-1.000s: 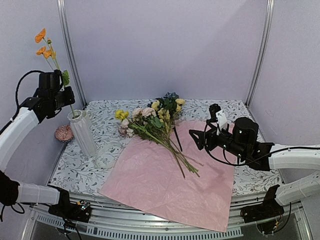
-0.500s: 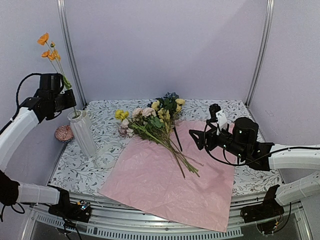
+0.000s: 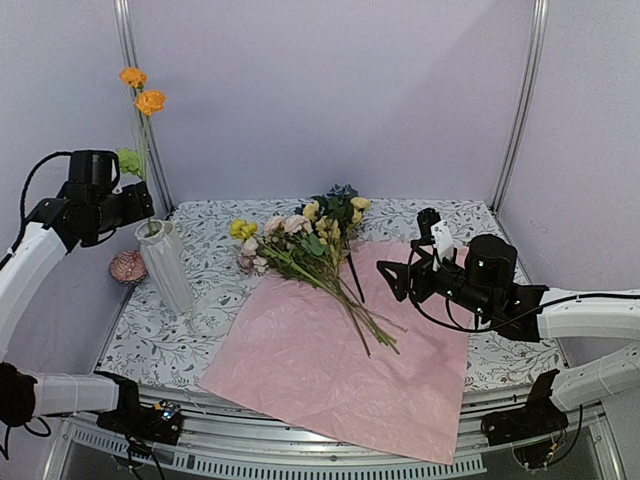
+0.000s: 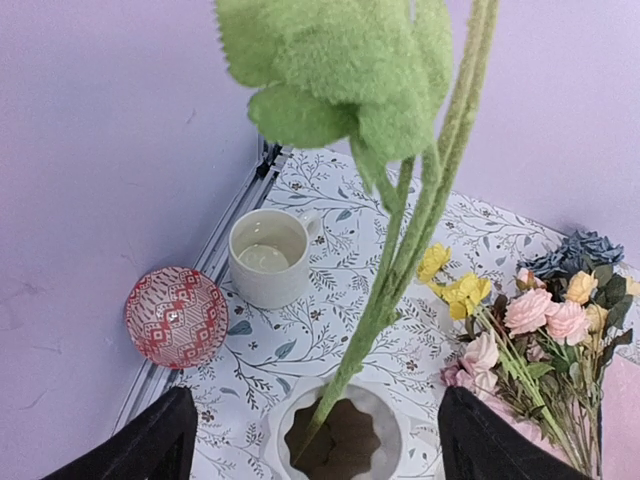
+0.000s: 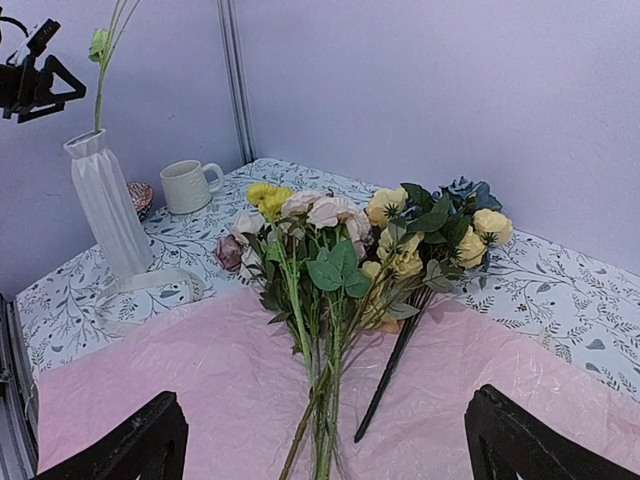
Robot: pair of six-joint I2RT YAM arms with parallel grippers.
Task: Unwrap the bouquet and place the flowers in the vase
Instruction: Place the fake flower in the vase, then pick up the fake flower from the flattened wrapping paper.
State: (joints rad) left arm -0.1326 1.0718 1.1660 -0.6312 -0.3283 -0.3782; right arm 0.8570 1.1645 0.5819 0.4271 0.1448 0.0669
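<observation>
While the left tool (image 4: 318, 425) and right tool (image 5: 325, 435) are spread, only one poppy (image 3: 150, 101) is stuck in the vase (image 3: 166, 265), other flowers (image 3: 305, 240) left on the paper (image 3: 330, 370).

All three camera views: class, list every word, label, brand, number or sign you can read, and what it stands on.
None: no view shows any readable text. The vase, mug, red patterned bowl, pink wrapping paper and tablecloth carry only ridges, patterns or plain surfaces.
</observation>
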